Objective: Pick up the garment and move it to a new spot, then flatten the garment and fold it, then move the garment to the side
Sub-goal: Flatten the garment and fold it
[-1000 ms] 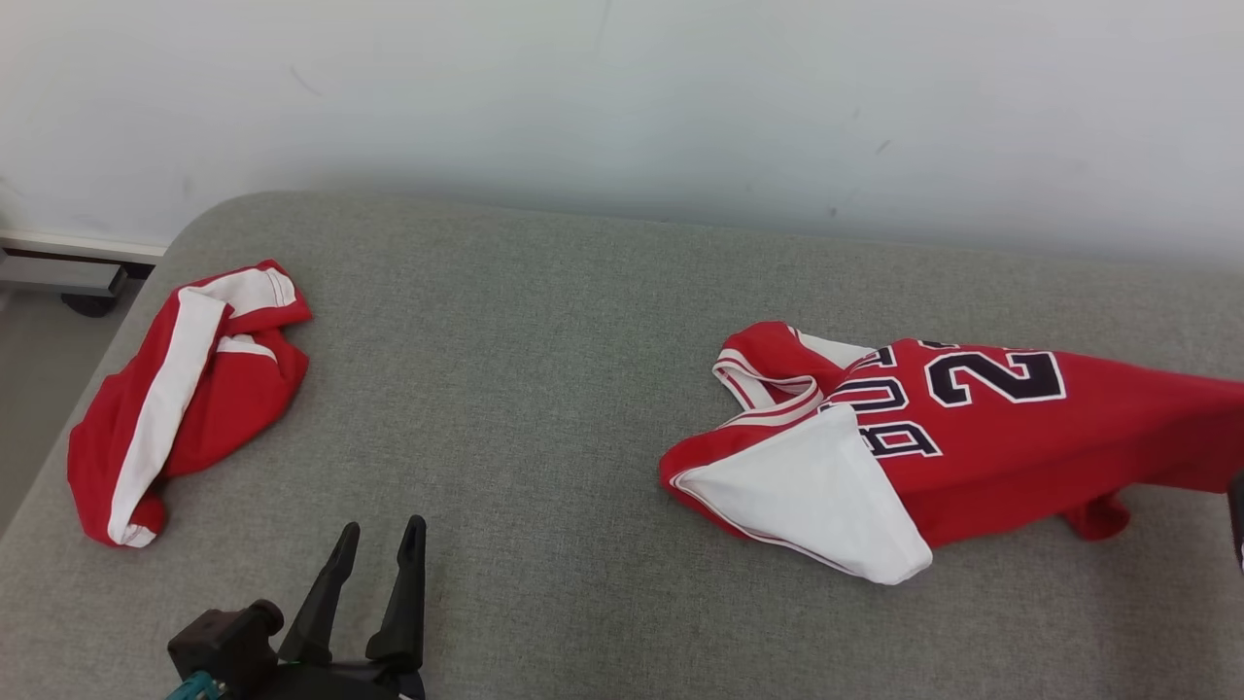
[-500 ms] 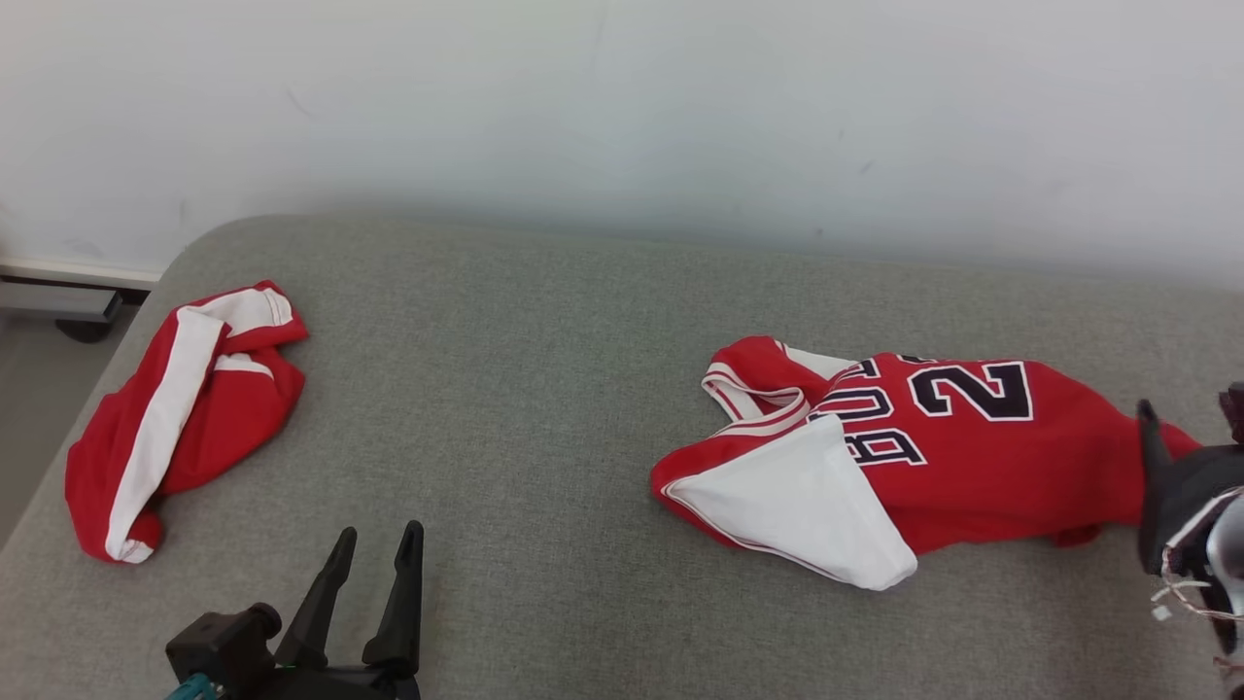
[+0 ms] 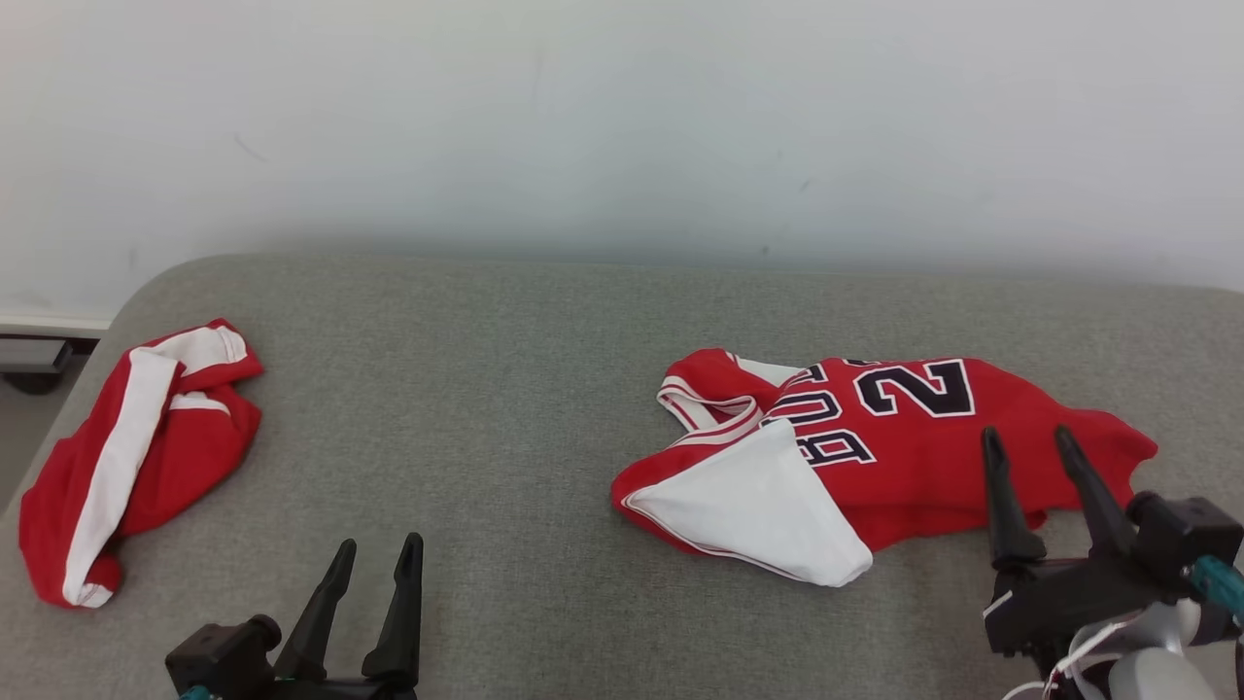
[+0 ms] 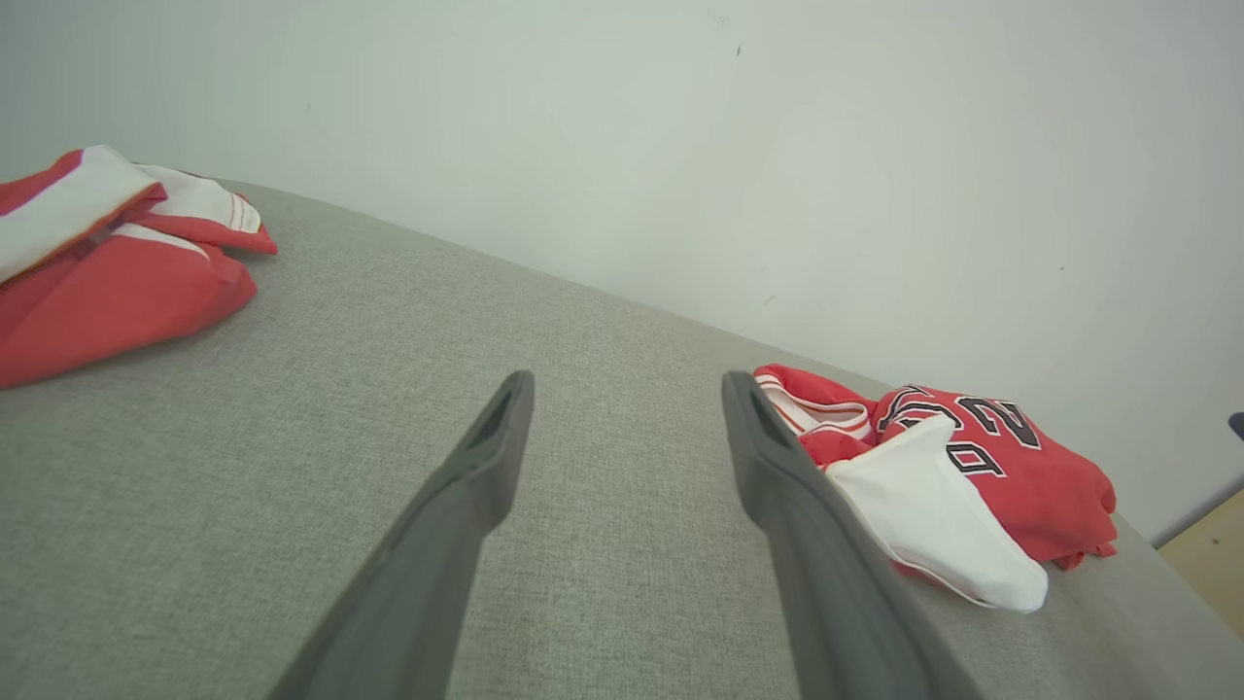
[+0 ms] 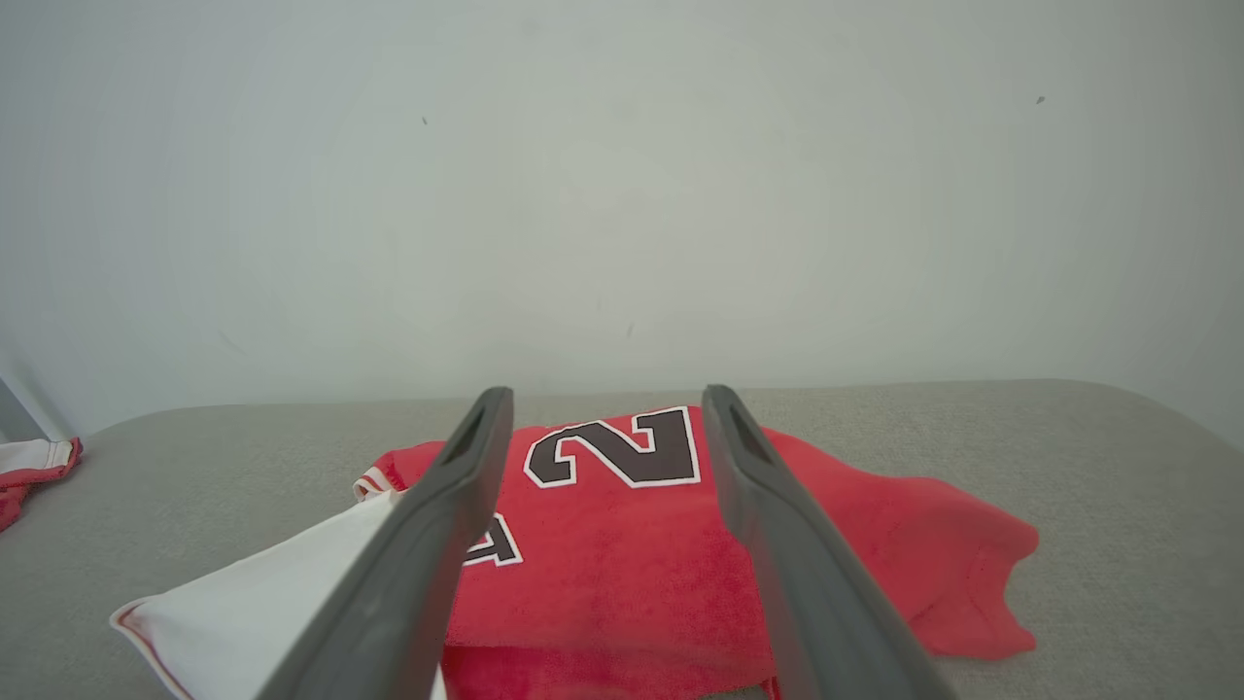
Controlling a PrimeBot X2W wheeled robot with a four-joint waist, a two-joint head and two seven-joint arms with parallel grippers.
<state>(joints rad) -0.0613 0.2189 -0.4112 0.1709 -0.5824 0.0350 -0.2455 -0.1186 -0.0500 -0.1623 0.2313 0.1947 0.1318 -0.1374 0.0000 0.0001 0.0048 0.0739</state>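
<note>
Grey upholstered surface (image 3: pixel 505 389): the crumpled red basketball jersey with white lining (image 3: pixel 904 447) lies at its right, just beyond my right gripper (image 3: pixel 1027 435), wide open and empty like my left gripper (image 3: pixel 381 542); placing looks done, while flattening, folding and setting aside remain.

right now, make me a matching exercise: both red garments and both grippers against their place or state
1 red basketball jersey with dark numbers
2 red garment with a white stripe
3 left gripper
4 right gripper

a at the left end of the grey cushion
b open, above bare cushion
c open, by the jersey
d crumpled, right of centre

Pairs: 1-d, 2-a, 3-b, 4-c
</note>
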